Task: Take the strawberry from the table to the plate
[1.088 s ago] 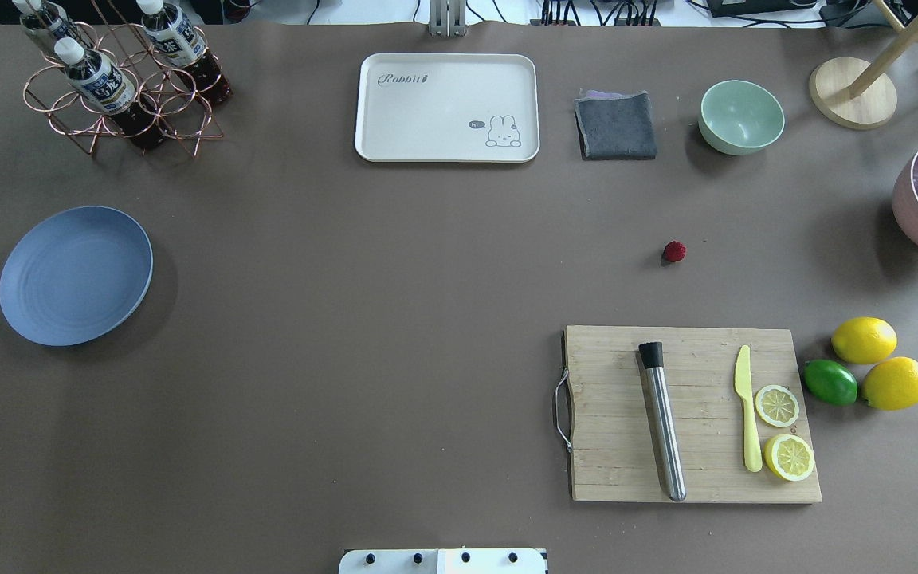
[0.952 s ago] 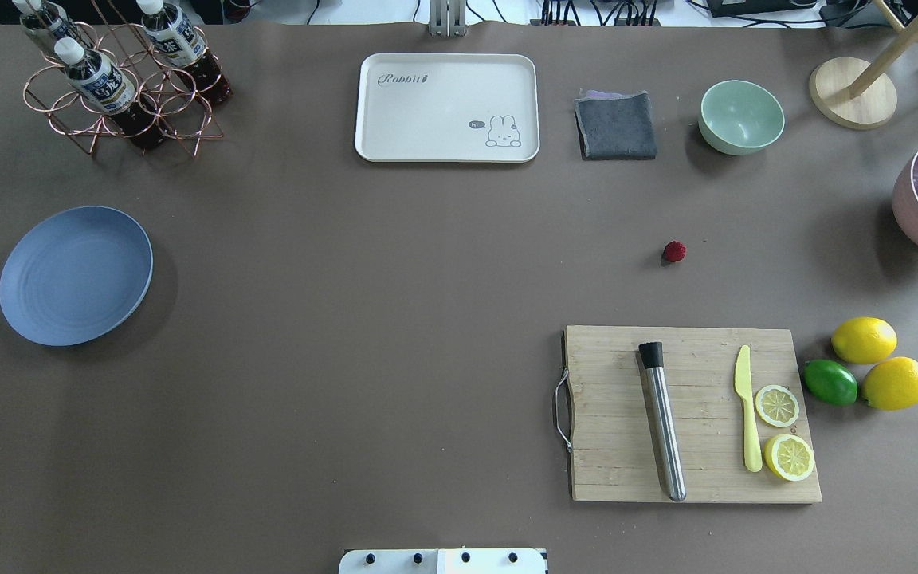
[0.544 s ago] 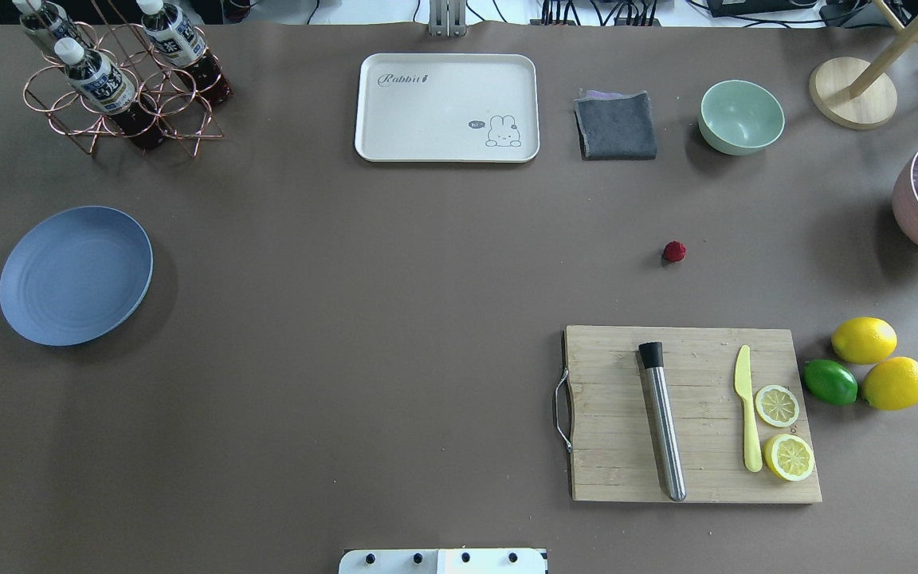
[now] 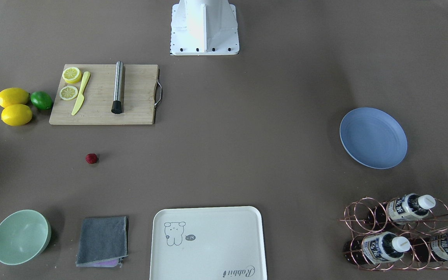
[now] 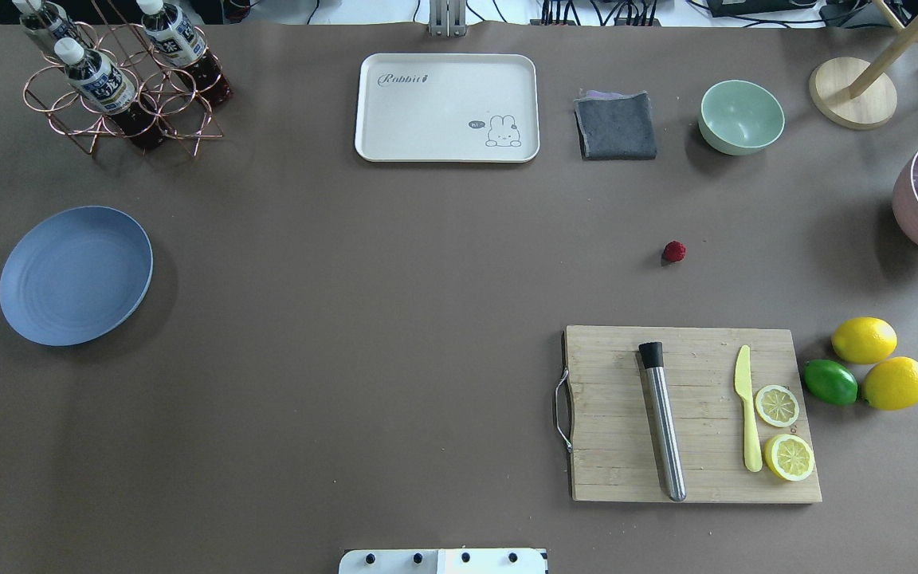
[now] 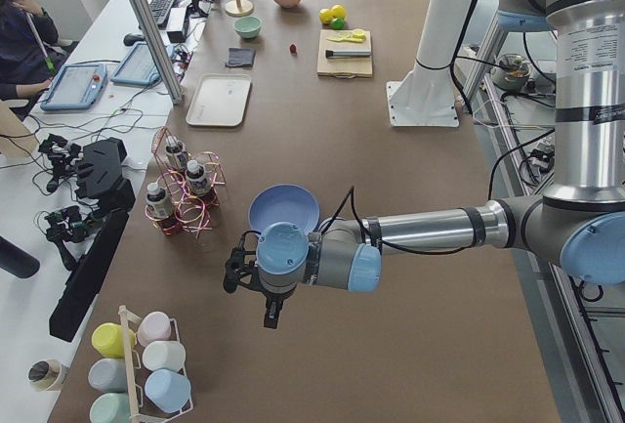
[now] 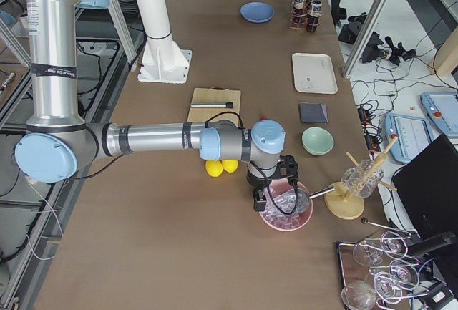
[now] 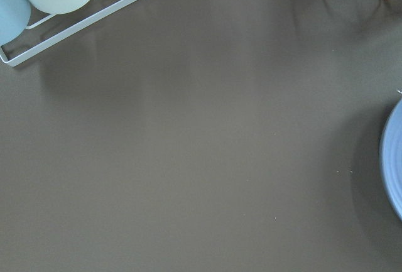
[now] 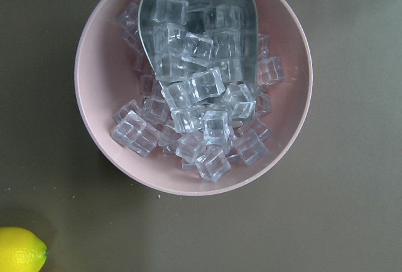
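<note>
The strawberry [image 5: 674, 252] [image 4: 91, 158], small and dark red, lies alone on the brown table [image 5: 387, 279], a little beyond the cutting board. The blue plate [image 5: 76, 275] [image 4: 373, 138] sits empty far off on the table's left side; its rim also shows in the left wrist view [image 8: 392, 159]. Only the side views show the grippers. My left gripper [image 6: 271, 316] hangs beside the plate [image 6: 283, 210], off its end-of-table side. My right gripper [image 7: 261, 199] hovers over a pink bowl of ice, far from the strawberry. Both are wide open.
A wooden cutting board [image 5: 610, 446] holds a steel muddler, a yellow knife and two lemon slices. Two lemons and a lime [image 5: 830, 382] lie to its right. Along the far edge stand a bottle rack [image 5: 120, 88], cream tray [image 5: 447, 108], grey cloth [image 5: 617, 126] and green bowl [image 5: 741, 116]. The pink ice bowl [image 9: 188, 83] is at the right end.
</note>
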Controlling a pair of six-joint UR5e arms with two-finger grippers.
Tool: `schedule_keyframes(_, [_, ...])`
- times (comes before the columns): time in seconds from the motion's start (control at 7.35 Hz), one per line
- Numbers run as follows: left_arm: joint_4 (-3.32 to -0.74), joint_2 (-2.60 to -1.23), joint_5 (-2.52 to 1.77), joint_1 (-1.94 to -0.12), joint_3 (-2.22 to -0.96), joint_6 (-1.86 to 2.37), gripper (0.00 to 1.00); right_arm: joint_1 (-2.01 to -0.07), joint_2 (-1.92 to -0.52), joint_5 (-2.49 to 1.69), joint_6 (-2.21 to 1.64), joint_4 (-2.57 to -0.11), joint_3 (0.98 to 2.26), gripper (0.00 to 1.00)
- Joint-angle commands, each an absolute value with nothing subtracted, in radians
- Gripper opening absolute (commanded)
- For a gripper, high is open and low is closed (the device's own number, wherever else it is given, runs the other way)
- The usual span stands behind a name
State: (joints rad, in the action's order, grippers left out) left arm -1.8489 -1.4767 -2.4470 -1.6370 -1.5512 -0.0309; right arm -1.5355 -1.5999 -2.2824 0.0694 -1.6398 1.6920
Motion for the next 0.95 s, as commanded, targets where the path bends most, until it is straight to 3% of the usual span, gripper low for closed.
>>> schedule_keyframes(0.0, [-1.853,-1.476,-2.45,-1.638,-1.549,-0.031,0.98,-1.536,-1.601,-2.283,0.071,-1.64,1.692,1.0])
schedule_keyframes(0.82, [-1.998,-1.503,-2.448,-1.638,-1.52,-0.028,0.98,-1.534,-1.579,-2.377,0.072,-1.634,1.704,1.0])
